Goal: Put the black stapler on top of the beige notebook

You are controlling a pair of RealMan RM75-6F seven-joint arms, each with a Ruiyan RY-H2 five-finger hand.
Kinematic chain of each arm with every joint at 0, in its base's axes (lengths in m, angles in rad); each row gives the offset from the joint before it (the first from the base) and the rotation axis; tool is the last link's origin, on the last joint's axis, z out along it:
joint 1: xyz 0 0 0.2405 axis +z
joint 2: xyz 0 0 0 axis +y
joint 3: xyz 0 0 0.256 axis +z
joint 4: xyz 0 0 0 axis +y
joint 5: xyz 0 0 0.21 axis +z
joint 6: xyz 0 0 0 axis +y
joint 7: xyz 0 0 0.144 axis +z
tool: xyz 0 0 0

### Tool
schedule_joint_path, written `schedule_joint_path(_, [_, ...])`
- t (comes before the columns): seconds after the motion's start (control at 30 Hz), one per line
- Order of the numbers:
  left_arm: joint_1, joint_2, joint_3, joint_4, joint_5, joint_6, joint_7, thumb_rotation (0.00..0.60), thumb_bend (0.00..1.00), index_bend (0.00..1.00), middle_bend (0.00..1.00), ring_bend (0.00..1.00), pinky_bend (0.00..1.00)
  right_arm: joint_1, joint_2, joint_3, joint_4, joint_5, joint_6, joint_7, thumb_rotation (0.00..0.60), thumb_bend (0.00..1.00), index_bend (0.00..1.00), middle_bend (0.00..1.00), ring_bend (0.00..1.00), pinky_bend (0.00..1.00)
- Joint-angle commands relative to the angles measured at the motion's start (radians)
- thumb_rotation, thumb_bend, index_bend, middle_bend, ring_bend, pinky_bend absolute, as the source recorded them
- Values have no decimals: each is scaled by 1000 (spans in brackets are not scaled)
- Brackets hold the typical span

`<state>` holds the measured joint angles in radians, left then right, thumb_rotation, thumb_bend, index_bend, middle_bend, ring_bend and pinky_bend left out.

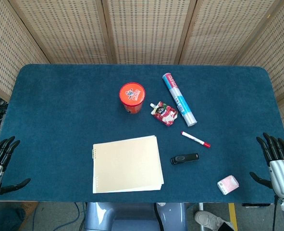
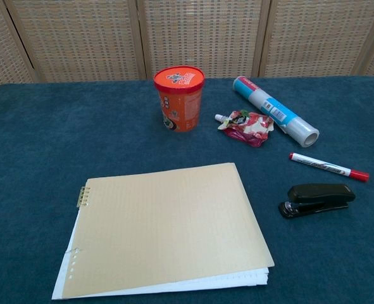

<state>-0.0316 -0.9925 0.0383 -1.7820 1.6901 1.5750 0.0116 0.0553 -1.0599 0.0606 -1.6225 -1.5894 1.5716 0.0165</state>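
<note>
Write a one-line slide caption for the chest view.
Black stapler lies on the blue table just right of the closed beige notebook, not yet on it.

Head view looks steeply down over the whole bench (image 1: pixel 60 96); chest view sits low and close, sharing the bench's middle.

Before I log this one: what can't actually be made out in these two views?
- Left hand: head view, cut by the left edge; absent from chest view.
- Right hand: cut by the right edge.
- Pink packet: too small to identify; outside chest view.
- Black stapler: its far side is hidden.
</note>
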Motion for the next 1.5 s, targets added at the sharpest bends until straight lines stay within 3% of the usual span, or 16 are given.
schedule_joint_path(0.03, [-1, 0, 0, 1, -2, -2, -1, 600, 0, 0, 0, 0, 0, 0, 0, 0, 0, 0, -1, 1, 600, 0, 0, 0, 0, 0])
schedule_joint_path(0.3, [-3, -2, 0, -3, -5, -10, 11, 600, 0, 0, 0, 0, 0, 18, 5, -11, -14, -3, -44, 68, 600, 0, 0, 0, 0, 0])
schedule_joint_path(0.43, [-4, -9, -2, -4, -11, -15, 28, 600, 0, 0, 0, 0, 0, 74, 2, -12, 11, -31, -120, 67, 600, 0, 0, 6, 0, 0])
schedule_joint_path(0.53, [-11, -16, -7, -8, -28, -32, 40, 600, 0, 0, 0, 0, 0, 143, 0, -10, -3, -49, -218, 84, 600, 6, 40, 94, 55, 45])
schedule_joint_path(0.6, [-17, -20, -11, -14, -40, -45, 48, 600, 0, 0, 0, 0, 0, 187, -8, -2, -11, -56, -274, 100, 600, 61, 144, 188, 142, 126])
schedule_joint_path(0.7, [-25, -31, -16, -19, -58, -66, 77, 600, 0, 0, 0, 0, 0, 244, -64, 25, 18, -54, -321, 62, 600, 192, 289, 305, 252, 213])
schedule_joint_path(0.97, [-40, -55, -28, -14, -104, -104, 124, 600, 0, 0, 0, 0, 0, 364, -201, 32, 93, 17, -525, -37, 600, 325, 329, 350, 287, 249])
schedule_joint_path(1.2, [-51, -69, -38, -6, -142, -129, 146, 600, 0, 0, 0, 0, 0, 404, -295, 22, 129, 57, -585, -93, 600, 337, 358, 380, 312, 296])
schedule_joint_path(1.5, [-57, -83, -46, -3, -164, -135, 174, 600, 0, 0, 0, 0, 0, 430, -400, 6, 250, 66, -594, -127, 600, 369, 389, 411, 345, 353])
